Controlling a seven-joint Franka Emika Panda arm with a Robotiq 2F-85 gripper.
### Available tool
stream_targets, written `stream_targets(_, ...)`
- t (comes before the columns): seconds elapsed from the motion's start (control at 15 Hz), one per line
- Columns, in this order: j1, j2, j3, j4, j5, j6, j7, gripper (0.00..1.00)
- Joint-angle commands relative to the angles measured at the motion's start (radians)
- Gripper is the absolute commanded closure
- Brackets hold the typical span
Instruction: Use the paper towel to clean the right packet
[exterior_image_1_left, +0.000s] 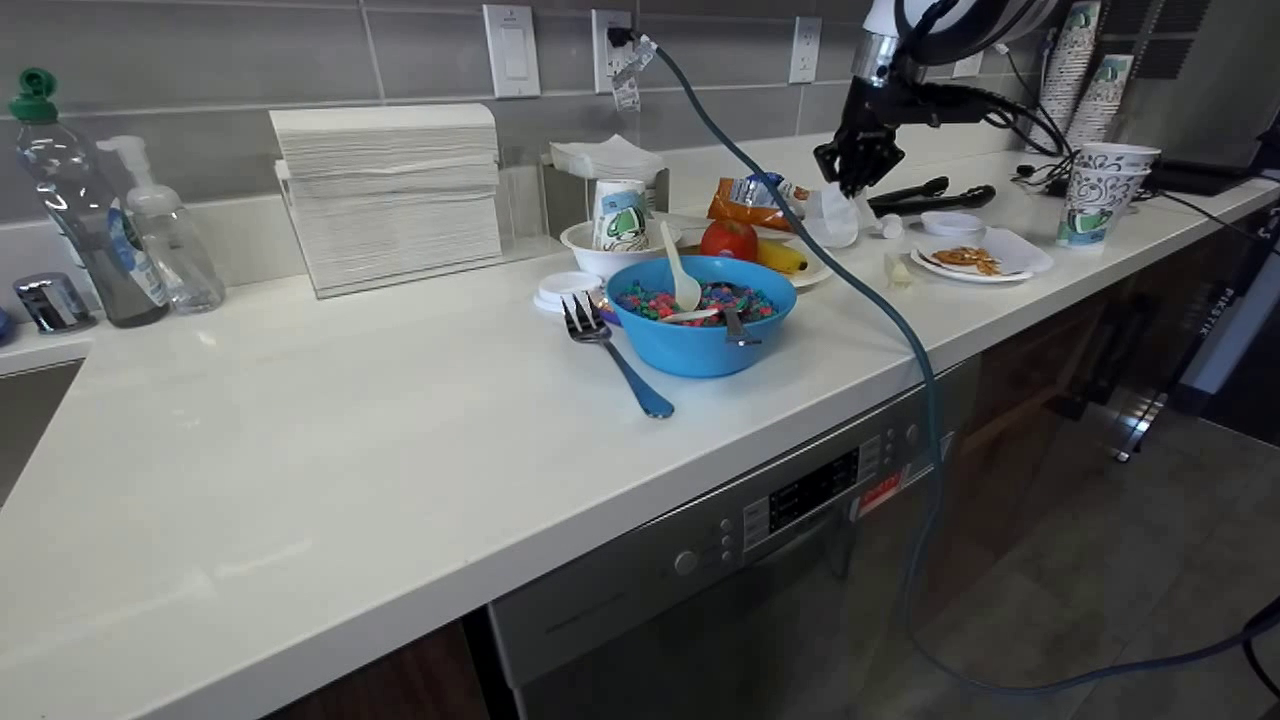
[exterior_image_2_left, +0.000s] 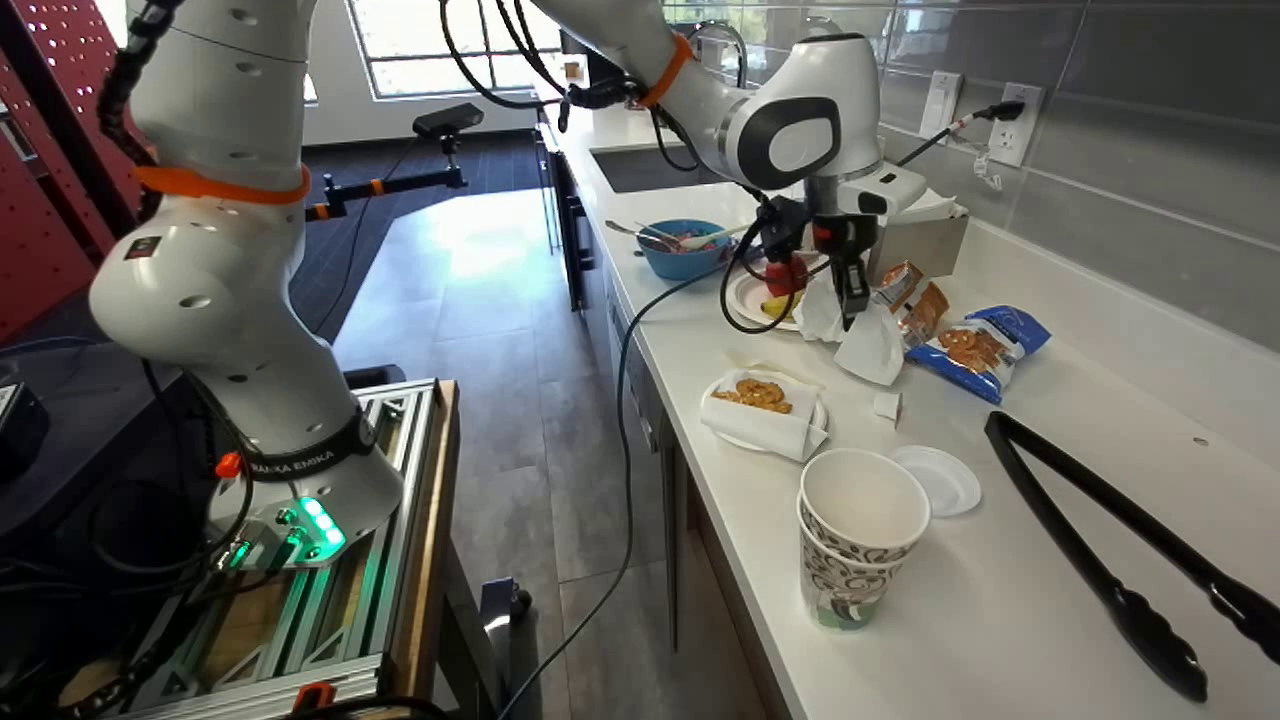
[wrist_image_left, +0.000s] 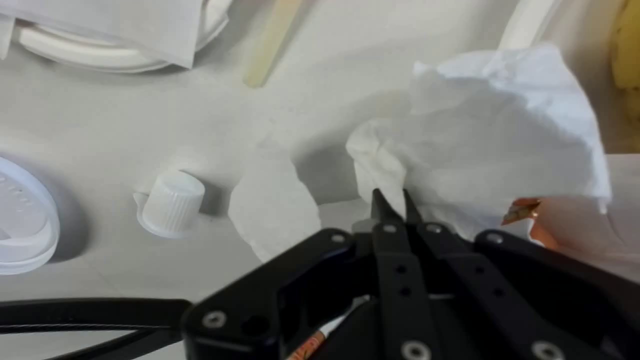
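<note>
My gripper (wrist_image_left: 392, 197) is shut on the crumpled white paper towel (wrist_image_left: 500, 140), which sticks out from between its fingertips in the wrist view. In an exterior view the gripper (exterior_image_2_left: 850, 315) points down and the paper towel (exterior_image_2_left: 872, 345) hangs by its tips, close above the counter. An orange-brown packet (exterior_image_2_left: 915, 305) lies just behind the towel. A blue packet (exterior_image_2_left: 980, 350) with a pretzel picture lies to its right. In an exterior view the towel (exterior_image_1_left: 832, 218) is beside the orange packet (exterior_image_1_left: 745, 205). In the wrist view an orange packet piece (wrist_image_left: 545, 232) shows under the towel.
A plate with food (exterior_image_2_left: 762, 440), a small white cap (exterior_image_2_left: 887, 405), a lid (exterior_image_2_left: 940, 482), stacked paper cups (exterior_image_2_left: 865, 500) and black tongs (exterior_image_2_left: 1090, 540) stand around. A plate with a red apple (exterior_image_2_left: 787, 275) and a blue bowl (exterior_image_2_left: 683, 262) lie beyond. A cable (exterior_image_2_left: 628, 450) crosses the counter edge.
</note>
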Motion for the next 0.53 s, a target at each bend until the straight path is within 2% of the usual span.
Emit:
stream_targets(0.0,0.031,-0.108,-0.02,-0.055,0.005,-0.098,0.073,0.99)
stream_targets(0.2,0.028,-0.226,-0.016,-0.138,-0.003,-0.138,0.133,0.99)
stream_targets(0.33,0.019,-0.309,-0.008,-0.2,-0.013,-0.121,0.157,0.99)
stream_targets(0.47,0.008,-0.373,0.015,-0.247,-0.008,-0.099,0.113,0.99)
